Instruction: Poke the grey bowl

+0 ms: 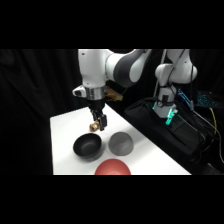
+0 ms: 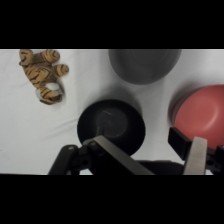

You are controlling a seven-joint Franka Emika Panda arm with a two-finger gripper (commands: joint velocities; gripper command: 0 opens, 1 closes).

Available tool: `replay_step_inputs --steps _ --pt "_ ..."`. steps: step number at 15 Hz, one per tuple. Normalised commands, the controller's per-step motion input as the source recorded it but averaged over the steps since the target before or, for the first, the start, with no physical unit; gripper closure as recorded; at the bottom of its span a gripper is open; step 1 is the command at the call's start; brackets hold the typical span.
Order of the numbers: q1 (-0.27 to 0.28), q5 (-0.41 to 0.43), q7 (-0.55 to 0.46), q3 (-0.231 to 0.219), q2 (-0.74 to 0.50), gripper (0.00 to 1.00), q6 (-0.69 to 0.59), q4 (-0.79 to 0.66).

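The tool (image 2: pixel 150 150) hangs with fingers apart over the black bowl (image 2: pixel 111 125); the grey bowl (image 2: pixel 144 65), red bowl (image 2: pixel 200 112) and toy tiger (image 2: pixel 44 74) lie around it.

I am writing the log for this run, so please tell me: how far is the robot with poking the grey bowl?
Done: the arm is out over the table, near the bowls. In hand: the gripper hangs above the table behind the black bowl, apart from the grey bowl; the wrist view has the black bowl in the middle and the grey bowl at its top edge. Left: move across to the grey bowl, go down and touch it.
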Motion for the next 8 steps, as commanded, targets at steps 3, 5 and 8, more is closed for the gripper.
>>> replay_step_inputs --steps 3,5,8 --pt "-0.001 -0.012 0.03 0.01 -0.04 0.0 0.0 -0.03" --pt "0.028 -0.065 0.11 0.006 -0.16 0.0 0.07 -0.14" --pt "0.049 -0.104 0.15 0.007 -0.26 0.0 0.11 -0.26"
